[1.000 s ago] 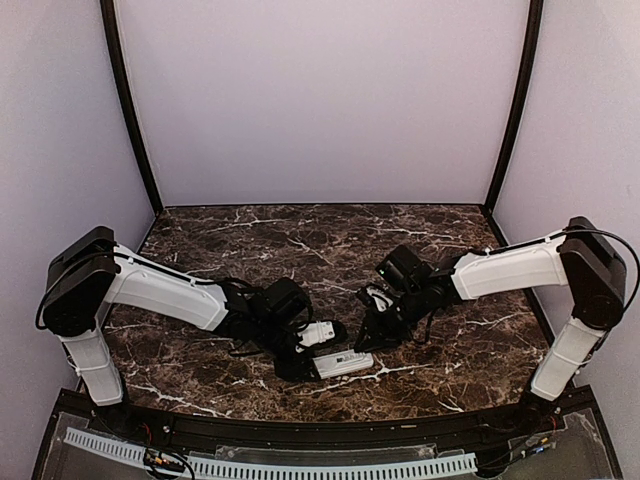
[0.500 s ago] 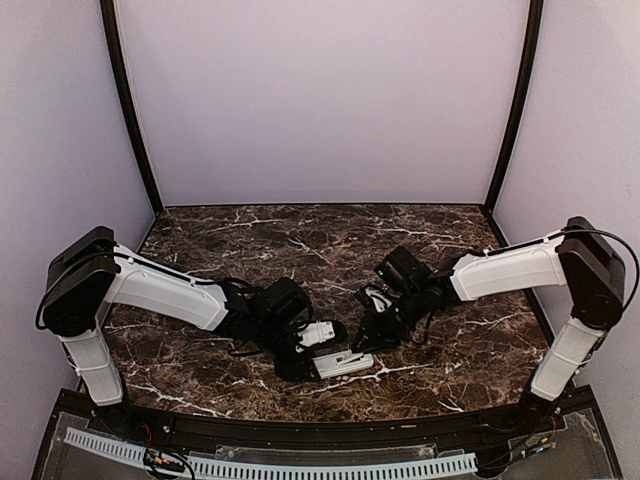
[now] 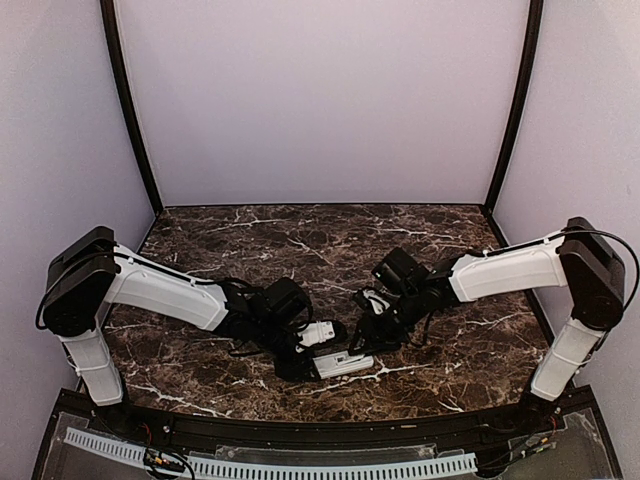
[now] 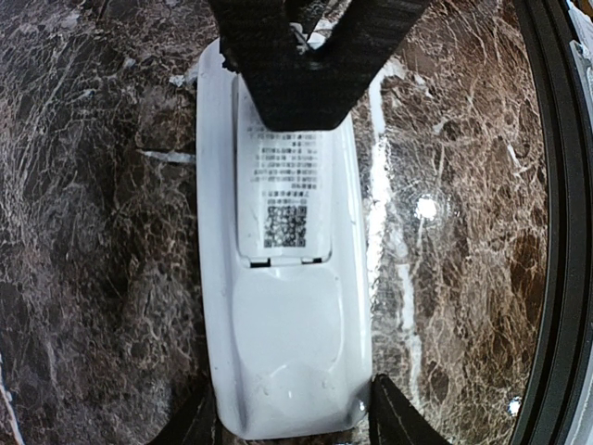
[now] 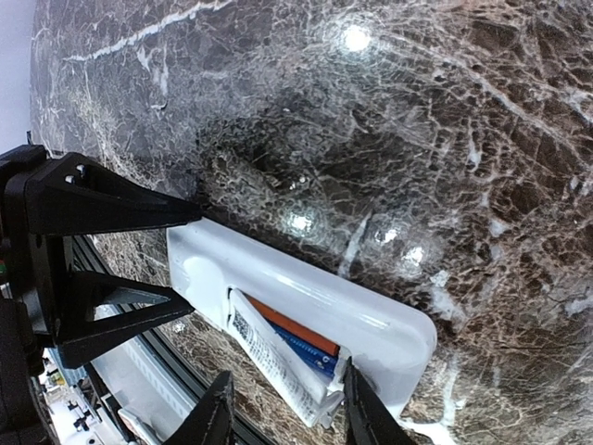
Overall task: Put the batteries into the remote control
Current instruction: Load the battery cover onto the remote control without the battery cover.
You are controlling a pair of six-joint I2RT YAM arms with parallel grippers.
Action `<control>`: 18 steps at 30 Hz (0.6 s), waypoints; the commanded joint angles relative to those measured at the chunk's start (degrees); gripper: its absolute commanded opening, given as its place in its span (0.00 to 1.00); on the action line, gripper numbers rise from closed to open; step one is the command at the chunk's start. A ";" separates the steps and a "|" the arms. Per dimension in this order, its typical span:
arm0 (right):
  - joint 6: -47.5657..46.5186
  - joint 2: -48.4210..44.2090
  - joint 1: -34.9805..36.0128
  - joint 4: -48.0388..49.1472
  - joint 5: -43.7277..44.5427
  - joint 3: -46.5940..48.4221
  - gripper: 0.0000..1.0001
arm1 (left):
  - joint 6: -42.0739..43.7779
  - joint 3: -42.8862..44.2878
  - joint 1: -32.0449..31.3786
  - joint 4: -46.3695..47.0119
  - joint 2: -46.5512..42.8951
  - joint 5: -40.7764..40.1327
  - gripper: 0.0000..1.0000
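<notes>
The white remote control [image 3: 345,363] lies back-up on the marble near the front edge. My left gripper [image 4: 292,422] is shut on its rounded end, one finger on each side. In the open compartment lie both batteries, one orange-red [image 5: 292,332] and one blue [image 5: 306,349]. The loose battery cover [image 5: 278,362] with its printed label [image 4: 283,199] rests tilted over them, raised on one side. My right gripper [image 5: 287,413] stands open astride the cover's free end; one finger [image 5: 361,403] touches its corner, the other is apart from it.
The black raised rim [image 4: 556,232] of the table runs just beside the remote on the near side. A white slotted strip [image 3: 270,465] lies beyond that rim. Both arms meet low over the front middle of the table.
My right gripper's jaws have spread wider around the cover and the hand has shifted slightly left. The left gripper and remote have not moved.
</notes>
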 commanded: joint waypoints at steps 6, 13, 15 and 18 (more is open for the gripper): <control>-1.87 0.08 0.52 -1.93 1.58 2.33 0.41 | -0.62 -0.59 -0.53 -4.68 3.19 0.86 0.15; -1.47 -0.48 0.56 -2.49 2.10 2.24 0.44 | -0.67 -0.54 -0.53 -4.74 3.21 0.87 0.15; -1.73 -0.57 0.63 -3.38 2.53 2.49 0.45 | -0.63 -0.53 -0.53 -4.79 3.20 0.90 0.15; -1.99 -1.08 0.65 -4.70 3.60 2.98 0.45 | -0.59 -0.44 -0.53 -4.80 3.23 0.87 0.15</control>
